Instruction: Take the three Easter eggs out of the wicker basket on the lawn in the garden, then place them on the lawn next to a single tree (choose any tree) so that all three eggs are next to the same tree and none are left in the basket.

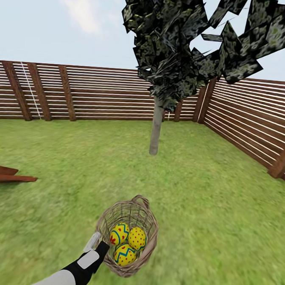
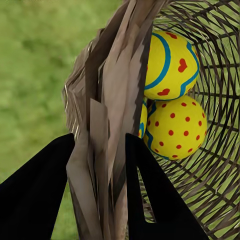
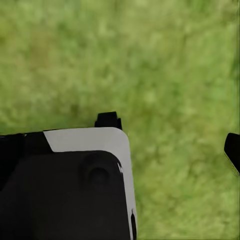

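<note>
Left fingers [image 2: 100, 190] clamp narrowly on the wicker basket [image 1: 150, 228] rim — right fingers' [image 3: 172, 135] spread: cannot tell.

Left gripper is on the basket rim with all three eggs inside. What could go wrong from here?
1. The left gripper pinches only the woven rim of the wicker basket, off to one side. That grip may slip, or the basket may swing.
2. The basket appears tilted, and the three Easter eggs sit loose inside; a further tilt could roll them out onto the lawn, short of the tree.
</note>
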`<state>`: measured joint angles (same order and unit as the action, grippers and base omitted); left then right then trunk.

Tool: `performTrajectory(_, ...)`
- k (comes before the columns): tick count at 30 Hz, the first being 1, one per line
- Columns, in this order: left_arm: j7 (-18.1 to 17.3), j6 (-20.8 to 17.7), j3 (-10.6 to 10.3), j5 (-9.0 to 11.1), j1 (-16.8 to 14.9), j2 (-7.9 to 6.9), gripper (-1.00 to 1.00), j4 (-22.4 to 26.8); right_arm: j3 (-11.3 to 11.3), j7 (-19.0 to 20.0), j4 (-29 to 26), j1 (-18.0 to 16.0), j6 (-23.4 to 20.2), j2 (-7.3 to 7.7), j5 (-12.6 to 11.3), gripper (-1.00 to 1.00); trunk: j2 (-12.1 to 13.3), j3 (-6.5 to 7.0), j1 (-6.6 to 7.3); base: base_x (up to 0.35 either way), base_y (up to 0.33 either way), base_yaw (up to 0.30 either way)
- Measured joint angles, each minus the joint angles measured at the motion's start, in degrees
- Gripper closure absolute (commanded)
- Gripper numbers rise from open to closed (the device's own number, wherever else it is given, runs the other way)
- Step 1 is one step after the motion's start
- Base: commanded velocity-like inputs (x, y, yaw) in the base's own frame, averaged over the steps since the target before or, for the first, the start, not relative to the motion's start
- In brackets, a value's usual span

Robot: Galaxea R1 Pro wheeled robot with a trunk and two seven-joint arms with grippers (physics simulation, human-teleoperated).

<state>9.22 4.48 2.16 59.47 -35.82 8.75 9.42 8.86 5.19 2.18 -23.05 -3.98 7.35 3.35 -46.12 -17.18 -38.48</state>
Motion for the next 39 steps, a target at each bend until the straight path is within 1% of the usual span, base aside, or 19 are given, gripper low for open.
performTrajectory(8, 0.0, 0.0, 0.0, 0.0, 0.0, 0.00, 1.00, 0.0, 0.0, -0.1, -0.1, 0.0, 0.1, 0.51, -0.1, -1.00, 0.0, 0.00, 0.00, 0.306, -0.094, 0.014)
performTrajectory(16, 0.0, 0.0, 0.0, 0.0, 0.0, 0.03, 1.00, 0.0, 0.0, -0.4, -0.1, 0.0, 0.1, 0.43, 0.0, -1.00, 0.0, -0.24, 0.00, 0.306, -0.094, 0.223)
performTrajectory(39, 0.0, -0.1, 0.0, 0.0, 0.0, -0.17, 1.00, 0.1, 0.0, -0.3, 0.5, 0.0, 0.0, 0.13, -0.3, -1.00, 0.0, -0.26, 0.00, 0.306, -0.094, 0.002)
